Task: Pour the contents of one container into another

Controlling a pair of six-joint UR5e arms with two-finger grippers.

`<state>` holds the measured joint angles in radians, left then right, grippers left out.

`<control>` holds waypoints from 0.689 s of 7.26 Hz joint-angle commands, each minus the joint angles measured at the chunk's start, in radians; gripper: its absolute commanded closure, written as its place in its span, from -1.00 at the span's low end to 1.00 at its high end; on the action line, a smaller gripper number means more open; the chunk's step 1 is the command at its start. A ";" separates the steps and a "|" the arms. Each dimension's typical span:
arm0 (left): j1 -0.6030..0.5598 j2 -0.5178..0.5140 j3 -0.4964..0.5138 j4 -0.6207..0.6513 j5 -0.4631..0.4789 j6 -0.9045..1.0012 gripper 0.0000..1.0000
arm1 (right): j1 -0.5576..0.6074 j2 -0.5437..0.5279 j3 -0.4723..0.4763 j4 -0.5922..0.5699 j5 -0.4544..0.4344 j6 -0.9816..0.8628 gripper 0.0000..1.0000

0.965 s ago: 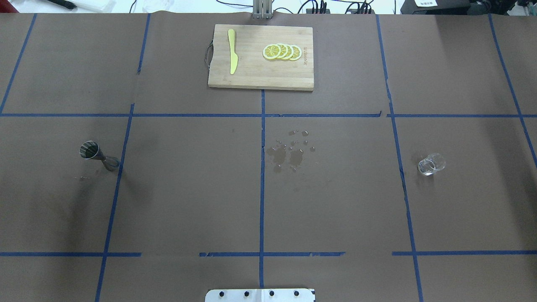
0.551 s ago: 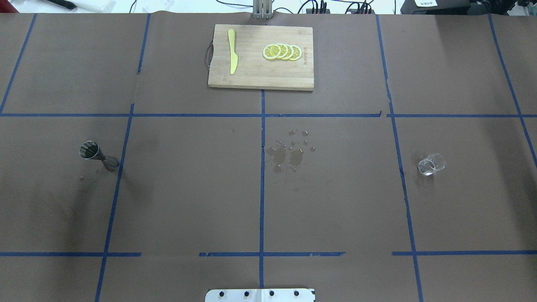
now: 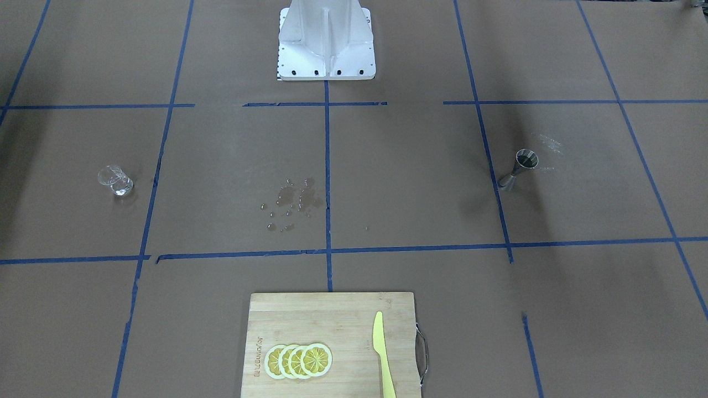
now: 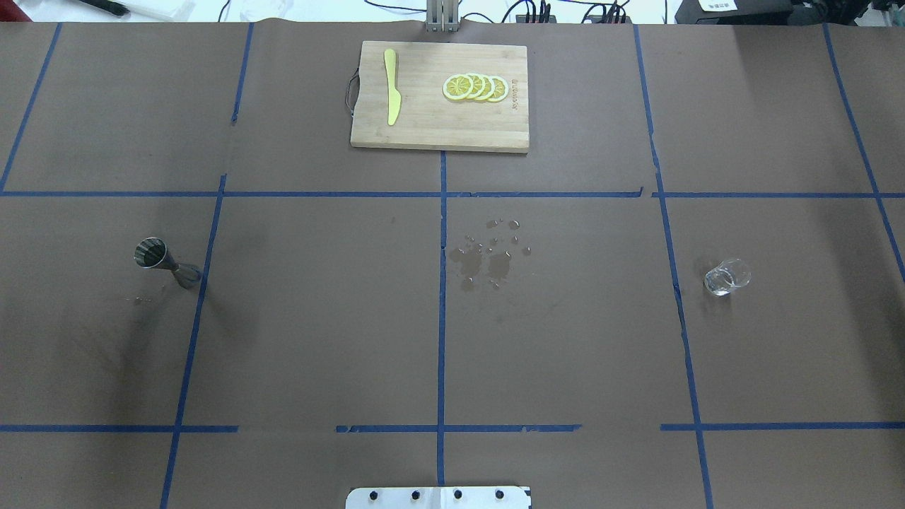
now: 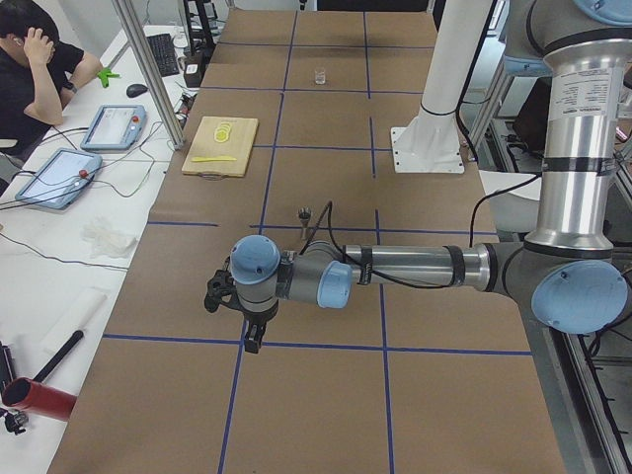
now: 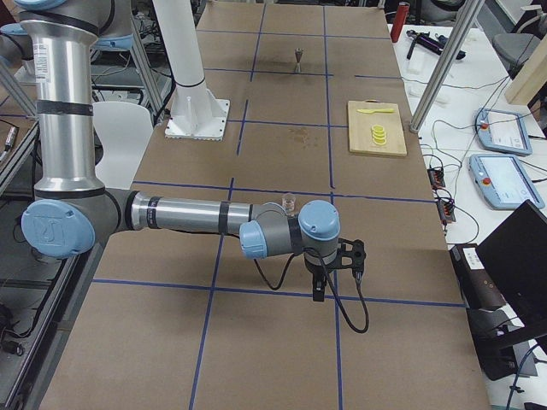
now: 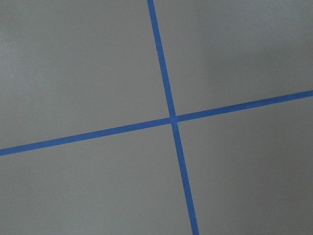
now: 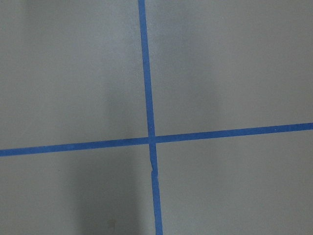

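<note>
- My left claw (image 5: 237,316) is hanging well above a crossing of blue tape lines near the left end of the brown-papered bench (image 4: 318,318). Only the side view is showing it, so I cannot tell how far its fingers are parted.
- My right claw (image 6: 336,266) is hovering the same way near the right end, and I cannot tell its opening either.
- The small clear round drinking glass (image 4: 726,276) is standing upright on my right half of the bench, with neither claw touching it.
- The small grey steel hourglass-shaped jigger (image 4: 166,262) is standing upright on my left half, its base just beside a blue tape line, well apart from the glass.
- Between them, a scatter of wet droplets (image 4: 488,258) is lying just beside the centre tape line.
- Farthest out, a pale wooden chopping board (image 4: 424,131) is carrying a yellow plastic knife (image 4: 391,86) and a row of overlapping lemon slices (image 4: 475,87).
</note>
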<state>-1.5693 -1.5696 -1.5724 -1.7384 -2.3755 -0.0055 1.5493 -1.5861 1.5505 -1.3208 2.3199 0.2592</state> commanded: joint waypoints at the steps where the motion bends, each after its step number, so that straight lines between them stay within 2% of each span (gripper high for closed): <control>1: 0.000 0.000 -0.033 -0.001 -0.001 -0.141 -1.00 | 0.000 0.000 -0.001 0.000 -0.001 0.011 -1.00; 5: 0.000 -0.001 -0.034 -0.003 -0.001 -0.140 -1.00 | -0.003 0.030 -0.009 0.002 -0.007 0.092 -1.00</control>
<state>-1.5693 -1.5695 -1.6066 -1.7408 -2.3756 -0.1458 1.5479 -1.5772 1.5480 -1.3188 2.3157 0.3391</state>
